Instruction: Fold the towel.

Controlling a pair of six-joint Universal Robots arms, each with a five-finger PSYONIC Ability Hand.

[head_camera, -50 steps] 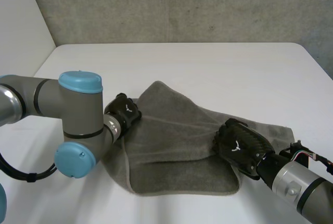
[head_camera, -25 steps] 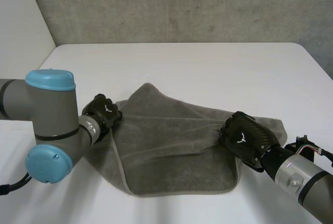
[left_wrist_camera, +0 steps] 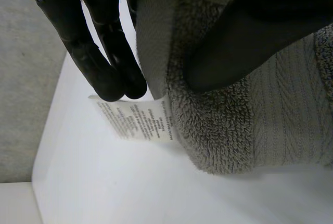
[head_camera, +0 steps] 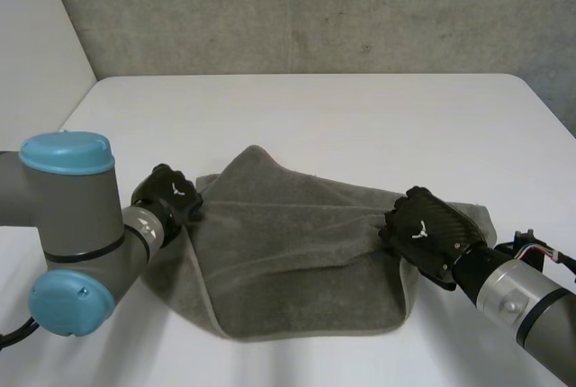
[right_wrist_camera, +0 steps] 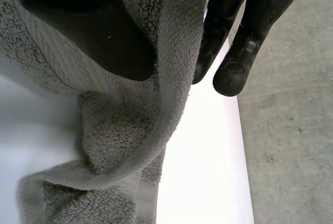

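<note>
Grey towel [head_camera: 297, 261] lies rumpled and partly doubled over toward the near edge of the white surface [head_camera: 360, 112]. I read the right hand [head_camera: 423, 229] as clamped on its right edge, thumb against fingers. Left hand [head_camera: 168, 196] pinches the left edge, beside the white care label [left_wrist_camera: 136, 121].

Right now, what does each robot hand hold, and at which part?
Both pinch the towel: left robot hand an edge by the label, right robot hand the opposite edge.
</note>
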